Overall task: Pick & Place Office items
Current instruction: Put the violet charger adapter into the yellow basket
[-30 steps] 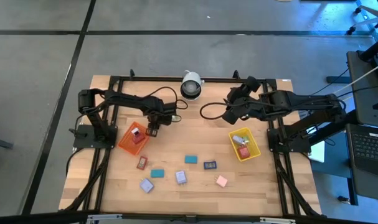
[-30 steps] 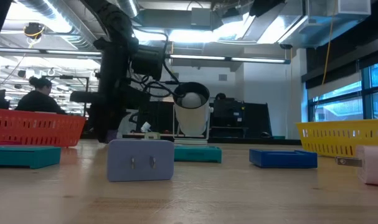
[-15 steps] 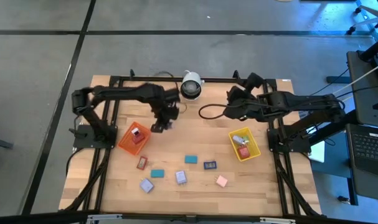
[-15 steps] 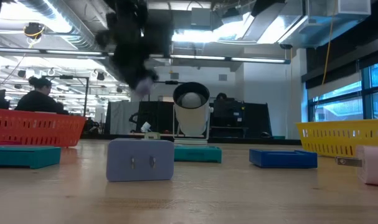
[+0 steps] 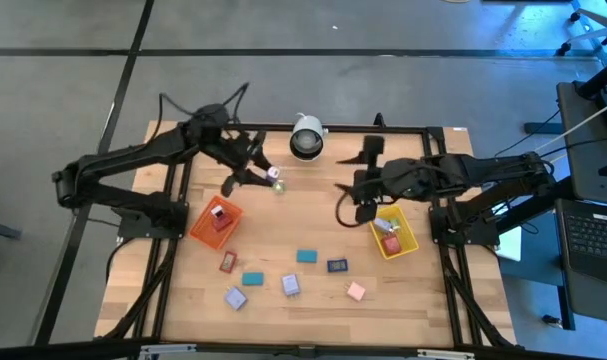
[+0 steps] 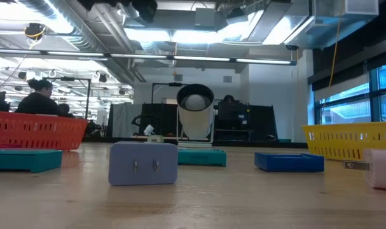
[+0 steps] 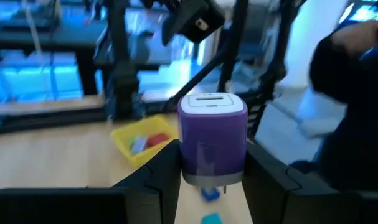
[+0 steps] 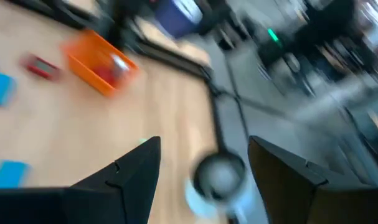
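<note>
One purple block [image 7: 212, 139] clamped in left gripper [image 5: 270, 175], upper centre of high view. Carry level, hand over to right gripper in mid-air. Right gripper [image 5: 361, 203] apart, empty, beside yellow tray [image 5: 408, 245]. Seven blocks [image 5: 290, 285] waiting lower centre.

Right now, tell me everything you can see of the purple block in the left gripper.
The purple block is a small, smooth, plastic-looking cuboid with rounded edges, lavender on its sides and white on its top face, which carries a faint slot-like mark. A thin metal prong shows beneath it, like a plug adapter. It stands upright, pinched between the dark fingers of the left gripper, held in the air over the back of the table, past the orange tray. Nothing else touches it.
</note>
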Motion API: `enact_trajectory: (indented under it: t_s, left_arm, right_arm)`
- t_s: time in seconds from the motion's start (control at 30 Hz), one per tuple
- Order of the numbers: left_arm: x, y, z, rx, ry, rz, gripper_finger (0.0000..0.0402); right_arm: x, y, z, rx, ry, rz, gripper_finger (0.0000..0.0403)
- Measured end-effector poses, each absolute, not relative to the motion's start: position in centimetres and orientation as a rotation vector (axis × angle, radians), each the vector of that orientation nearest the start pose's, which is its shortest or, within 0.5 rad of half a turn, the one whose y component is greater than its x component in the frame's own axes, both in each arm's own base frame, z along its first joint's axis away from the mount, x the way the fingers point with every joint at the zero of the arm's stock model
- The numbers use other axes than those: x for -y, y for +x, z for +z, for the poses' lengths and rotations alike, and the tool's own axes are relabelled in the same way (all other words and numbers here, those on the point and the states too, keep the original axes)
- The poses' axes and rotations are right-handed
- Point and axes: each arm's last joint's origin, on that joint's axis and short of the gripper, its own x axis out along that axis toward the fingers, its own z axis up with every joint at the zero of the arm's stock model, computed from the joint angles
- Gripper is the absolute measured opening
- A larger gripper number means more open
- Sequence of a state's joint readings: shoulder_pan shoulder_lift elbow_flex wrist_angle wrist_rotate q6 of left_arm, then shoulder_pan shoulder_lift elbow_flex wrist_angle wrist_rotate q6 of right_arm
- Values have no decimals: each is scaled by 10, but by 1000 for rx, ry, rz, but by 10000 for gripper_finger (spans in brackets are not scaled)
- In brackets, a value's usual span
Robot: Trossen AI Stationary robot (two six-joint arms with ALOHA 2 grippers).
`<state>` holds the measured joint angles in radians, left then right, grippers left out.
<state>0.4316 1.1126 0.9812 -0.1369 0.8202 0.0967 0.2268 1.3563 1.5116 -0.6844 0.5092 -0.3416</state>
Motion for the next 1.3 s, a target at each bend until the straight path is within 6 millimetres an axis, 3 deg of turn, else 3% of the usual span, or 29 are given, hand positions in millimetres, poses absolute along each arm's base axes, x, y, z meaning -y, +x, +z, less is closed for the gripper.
enact_trajectory:
  t_s: [0.17,0.27,0.43,0.63,0.8,1.13,1.3]
  left_arm:
    - [-68,222,322,-108,-88,-501,132]
    - [-60,225,314,-75,-121,-602,132]
    - [-52,229,308,-99,-160,-655,132]
    - [-46,231,305,-124,-171,-665,132]
    - [-43,234,295,-203,-192,-631,133]
    - [-46,246,278,-279,-238,-622,134]
    - [-46,248,281,-237,-222,-632,134]
  right_arm:
    - [-57,288,421,-360,-492,32,241]
    - [-63,305,414,-325,-558,91,241]
    - [-62,337,387,-397,-603,37,245]
    - [-59,367,364,-403,-606,-66,284]
    - [-61,372,362,-385,-574,-85,305]
    - [-68,371,361,-363,-426,28,282]
    - [-68,371,362,-358,-377,12,284]
